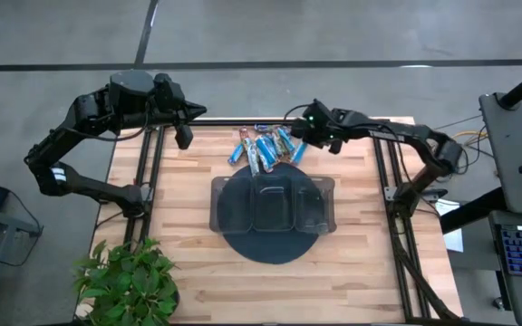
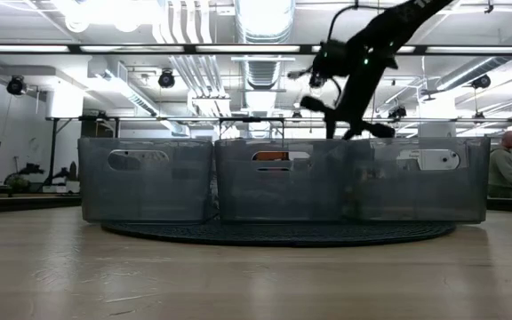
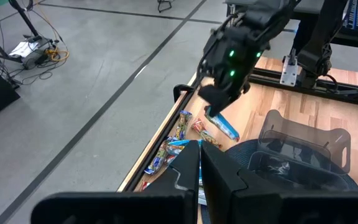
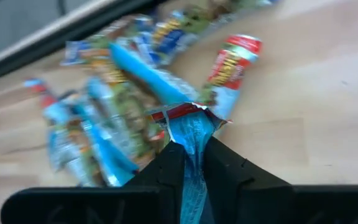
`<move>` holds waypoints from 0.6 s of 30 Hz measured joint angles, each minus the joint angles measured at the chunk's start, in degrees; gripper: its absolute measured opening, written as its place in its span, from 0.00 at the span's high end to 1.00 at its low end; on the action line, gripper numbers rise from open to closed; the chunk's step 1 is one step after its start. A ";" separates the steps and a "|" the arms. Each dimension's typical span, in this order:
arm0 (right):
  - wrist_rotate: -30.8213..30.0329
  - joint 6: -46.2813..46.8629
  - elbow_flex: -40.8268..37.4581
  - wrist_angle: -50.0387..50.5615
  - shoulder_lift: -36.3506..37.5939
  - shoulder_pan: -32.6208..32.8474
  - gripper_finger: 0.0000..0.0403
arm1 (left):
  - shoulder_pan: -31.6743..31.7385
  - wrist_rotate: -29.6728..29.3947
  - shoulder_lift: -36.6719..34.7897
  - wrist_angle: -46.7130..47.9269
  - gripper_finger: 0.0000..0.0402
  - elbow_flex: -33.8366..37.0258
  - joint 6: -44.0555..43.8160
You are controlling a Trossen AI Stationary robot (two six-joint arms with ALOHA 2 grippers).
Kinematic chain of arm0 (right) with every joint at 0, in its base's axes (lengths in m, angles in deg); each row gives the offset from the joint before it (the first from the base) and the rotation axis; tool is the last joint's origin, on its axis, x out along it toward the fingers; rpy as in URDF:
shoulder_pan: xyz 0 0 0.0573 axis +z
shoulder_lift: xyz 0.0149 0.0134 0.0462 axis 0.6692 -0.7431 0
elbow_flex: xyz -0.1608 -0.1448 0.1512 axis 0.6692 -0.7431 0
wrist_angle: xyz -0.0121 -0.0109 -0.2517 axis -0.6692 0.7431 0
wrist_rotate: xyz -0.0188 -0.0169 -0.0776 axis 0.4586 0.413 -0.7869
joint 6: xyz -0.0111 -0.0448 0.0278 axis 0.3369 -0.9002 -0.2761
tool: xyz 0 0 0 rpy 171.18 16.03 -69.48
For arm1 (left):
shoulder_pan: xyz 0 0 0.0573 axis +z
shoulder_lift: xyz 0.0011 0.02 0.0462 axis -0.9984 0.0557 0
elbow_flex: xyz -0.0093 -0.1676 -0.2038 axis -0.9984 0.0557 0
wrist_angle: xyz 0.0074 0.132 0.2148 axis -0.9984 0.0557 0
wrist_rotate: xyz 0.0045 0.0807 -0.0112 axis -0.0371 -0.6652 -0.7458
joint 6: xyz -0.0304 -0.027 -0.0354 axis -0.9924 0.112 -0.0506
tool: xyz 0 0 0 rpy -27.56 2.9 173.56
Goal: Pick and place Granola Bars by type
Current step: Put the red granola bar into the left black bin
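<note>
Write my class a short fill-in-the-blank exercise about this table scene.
1. The right end effector is shut on a light ____ bar.
2. The other bars lie in a ____ on the table.
3. The tray sits on a round dark ____.

Missing words: blue; pile; mat

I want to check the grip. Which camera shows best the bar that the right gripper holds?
The right wrist view: the light blue bar sits pinched between the right gripper fingers. The left wrist view shows it dangling from afar. The high view shows it only small, beside the pile; the low view hides it.
</note>
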 joint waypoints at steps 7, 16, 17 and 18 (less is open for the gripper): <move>0.45 -2.41 0.02 -10.16 6.02 3.85 0.90 | 0.01 0.00 0.00 0.02 1.00 0.02 0.02; 1.89 -3.57 0.09 -25.60 8.50 11.06 0.91 | -0.01 0.00 0.01 0.02 1.00 0.00 0.55; 1.89 -3.64 0.09 -26.88 8.44 11.84 0.91 | 0.01 0.00 0.00 0.00 1.00 0.02 0.55; 1.86 -3.97 0.09 -28.76 8.14 12.72 0.91 | 0.00 0.00 0.01 0.00 1.00 0.02 0.55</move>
